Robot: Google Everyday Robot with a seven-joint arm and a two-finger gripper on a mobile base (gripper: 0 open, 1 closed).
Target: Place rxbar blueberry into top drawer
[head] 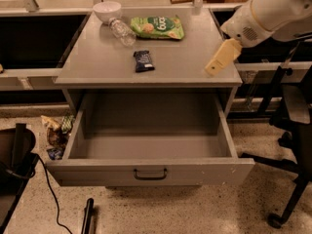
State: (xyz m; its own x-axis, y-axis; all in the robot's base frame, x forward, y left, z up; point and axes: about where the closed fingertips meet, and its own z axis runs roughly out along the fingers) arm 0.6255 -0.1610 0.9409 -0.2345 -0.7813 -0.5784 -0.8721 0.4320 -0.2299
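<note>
The rxbar blueberry [144,61] is a small dark navy bar lying flat near the middle of the grey cabinet top [97,67]. The top drawer [146,172] below is pulled open and holds nothing; its dark bar handle [150,174] is at the front middle. My gripper [215,66] hangs from the white arm at the upper right, above the cabinet top's right front corner. It is well to the right of the bar and carries nothing.
A green snack bag [157,27], a clear plastic bottle [122,31] lying on its side and a white bowl [107,10] sit at the back of the top. A black office chair [292,130] stands at the right. Crumpled wrappers [56,135] lie on the floor left.
</note>
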